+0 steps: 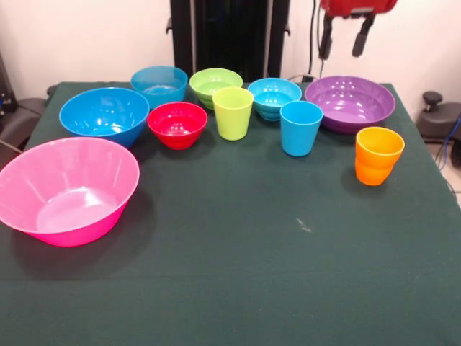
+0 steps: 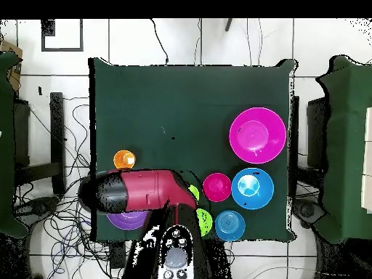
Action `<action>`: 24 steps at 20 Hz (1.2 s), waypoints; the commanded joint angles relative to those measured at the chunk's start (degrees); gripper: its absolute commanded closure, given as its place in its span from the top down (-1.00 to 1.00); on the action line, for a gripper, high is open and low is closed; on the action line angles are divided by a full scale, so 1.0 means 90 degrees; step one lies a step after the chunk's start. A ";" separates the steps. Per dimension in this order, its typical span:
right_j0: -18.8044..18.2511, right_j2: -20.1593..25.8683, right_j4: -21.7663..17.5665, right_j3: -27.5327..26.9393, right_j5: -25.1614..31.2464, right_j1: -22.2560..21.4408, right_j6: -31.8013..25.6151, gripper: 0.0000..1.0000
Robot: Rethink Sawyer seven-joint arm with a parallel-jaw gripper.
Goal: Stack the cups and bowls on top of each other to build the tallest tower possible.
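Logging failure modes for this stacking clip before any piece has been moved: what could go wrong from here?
1. The cups and bowls sit tightly packed: the green cup nearly touches the red bowl, so reaching for one may knock its neighbour.
2. The pincer hangs open above the purple bowl, far from the pink bowl, so carries are long.
3. The orange cup stands near the table edge; a nudge might push it off.
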 commanded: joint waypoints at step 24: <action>-0.1657 0.1627 -0.0857 -0.1221 0.1082 0.0516 -0.1092 1.00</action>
